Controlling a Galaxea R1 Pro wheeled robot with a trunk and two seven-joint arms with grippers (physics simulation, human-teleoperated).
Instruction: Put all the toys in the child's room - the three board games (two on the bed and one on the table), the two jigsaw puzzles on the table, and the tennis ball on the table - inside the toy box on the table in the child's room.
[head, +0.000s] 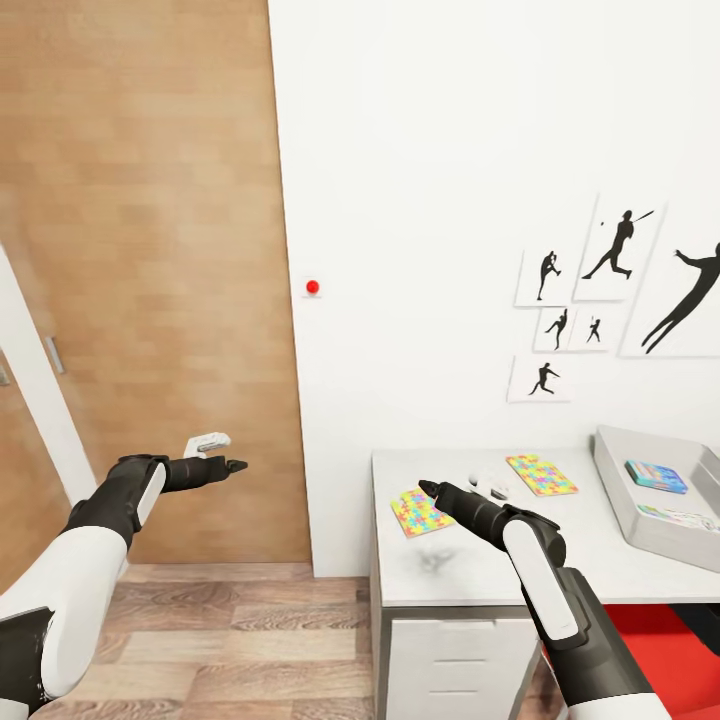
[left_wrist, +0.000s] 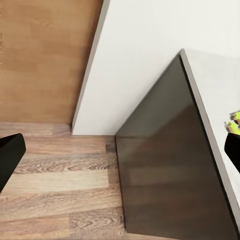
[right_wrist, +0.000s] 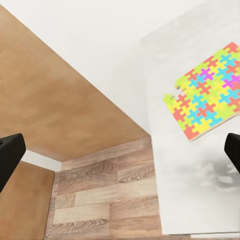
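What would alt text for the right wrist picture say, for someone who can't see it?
A colourful jigsaw puzzle lies flat on the white table, seen from above between the right claw's two dark, wide-apart fingertips. Beside the table are wood-plank floor, a brown wooden door and white wall.

At the lower right of the head view, the white-topped table (head: 470, 580) has a dark grey side panel and white drawers. On it lie two thin jigsaw mats, one (head: 421, 511) nearer the left edge and one (head: 541, 474) further back, both patterned in interlocking yellow, green, blue, pink and orange pieces. The grey sloping-sided toy box (head: 625, 500) at far right holds a blue printed game box (head: 656, 476) and a pale one (head: 682, 517), perhaps white-green. Black silhouette prints (head: 600, 300) dot the white wall; the door (head: 150, 250) is warm brown wood.
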